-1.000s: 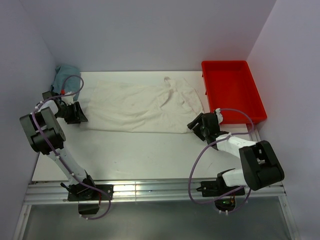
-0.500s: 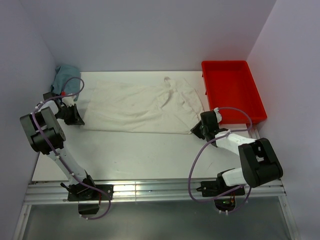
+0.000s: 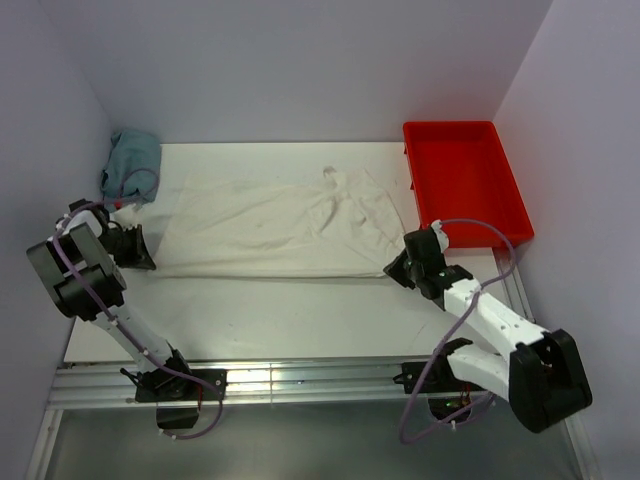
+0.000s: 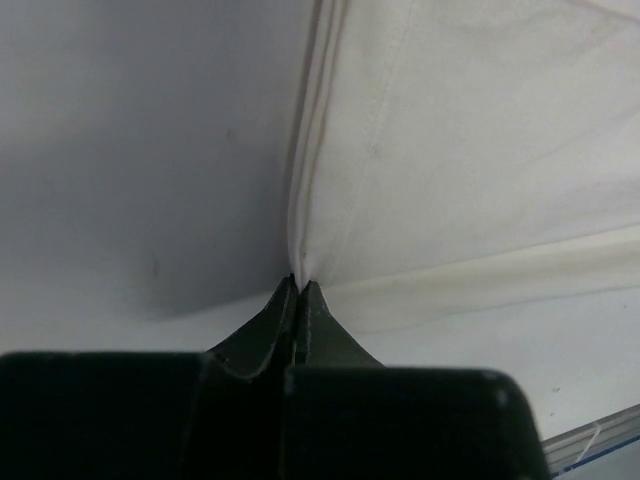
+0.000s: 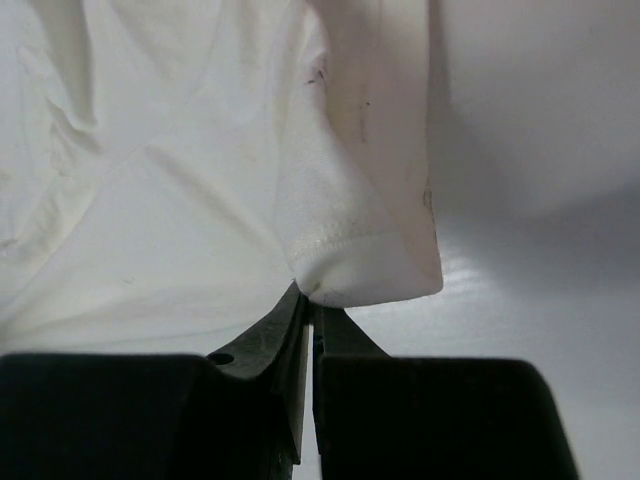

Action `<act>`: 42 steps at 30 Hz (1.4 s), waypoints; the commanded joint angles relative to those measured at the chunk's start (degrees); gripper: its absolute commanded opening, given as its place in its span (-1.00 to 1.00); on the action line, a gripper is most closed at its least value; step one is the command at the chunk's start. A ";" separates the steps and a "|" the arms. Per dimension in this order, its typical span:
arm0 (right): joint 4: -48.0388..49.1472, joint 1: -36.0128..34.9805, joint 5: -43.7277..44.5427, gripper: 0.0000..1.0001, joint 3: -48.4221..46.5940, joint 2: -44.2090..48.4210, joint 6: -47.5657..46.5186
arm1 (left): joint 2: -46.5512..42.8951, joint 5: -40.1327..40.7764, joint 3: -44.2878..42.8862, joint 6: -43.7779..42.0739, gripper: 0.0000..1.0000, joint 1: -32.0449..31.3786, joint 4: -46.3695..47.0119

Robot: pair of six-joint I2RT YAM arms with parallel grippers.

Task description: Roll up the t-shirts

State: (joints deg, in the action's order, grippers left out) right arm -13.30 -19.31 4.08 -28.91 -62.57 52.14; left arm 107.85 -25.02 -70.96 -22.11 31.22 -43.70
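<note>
Hands (image 4: 297, 284) (image 5: 309, 297) tight on t-shirt (image 3: 270, 220) corners

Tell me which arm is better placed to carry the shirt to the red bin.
Right, probably: the right gripper is shut on the shirt corner nearest the bin; the left gripper holds the opposite corner.

Cream-white t-shirt (image 3: 280, 225) — red tray (image 3: 465, 175)

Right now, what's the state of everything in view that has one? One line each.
t-shirt: spread flat, wrinkled, not yet rolled.
left gripper: shut on the t-shirt's near left corner.
right gripper: shut on the t-shirt's near right hem.
red bin: empty.
teal cloth: crumpled in a heap, apart from the t-shirt.
</note>
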 commanded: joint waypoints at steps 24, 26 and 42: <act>-22.02 -27.18 10.33 -0.02 8.34 15.36 25.12 | -6.60 6.82 9.61 -15.51 -0.55 8.50 -5.78; -24.39 -27.18 11.21 0.21 7.38 16.85 25.47 | -7.22 5.68 8.56 -15.33 -0.17 9.03 -6.13; -29.07 -20.52 19.13 0.33 -1.95 18.63 16.16 | -8.97 -5.39 -3.75 -19.45 0.33 9.30 -17.64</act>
State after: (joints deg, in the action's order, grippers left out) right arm -43.92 -42.78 20.78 -29.47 -41.15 73.03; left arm 100.75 -26.26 -73.23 -38.09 40.91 -56.69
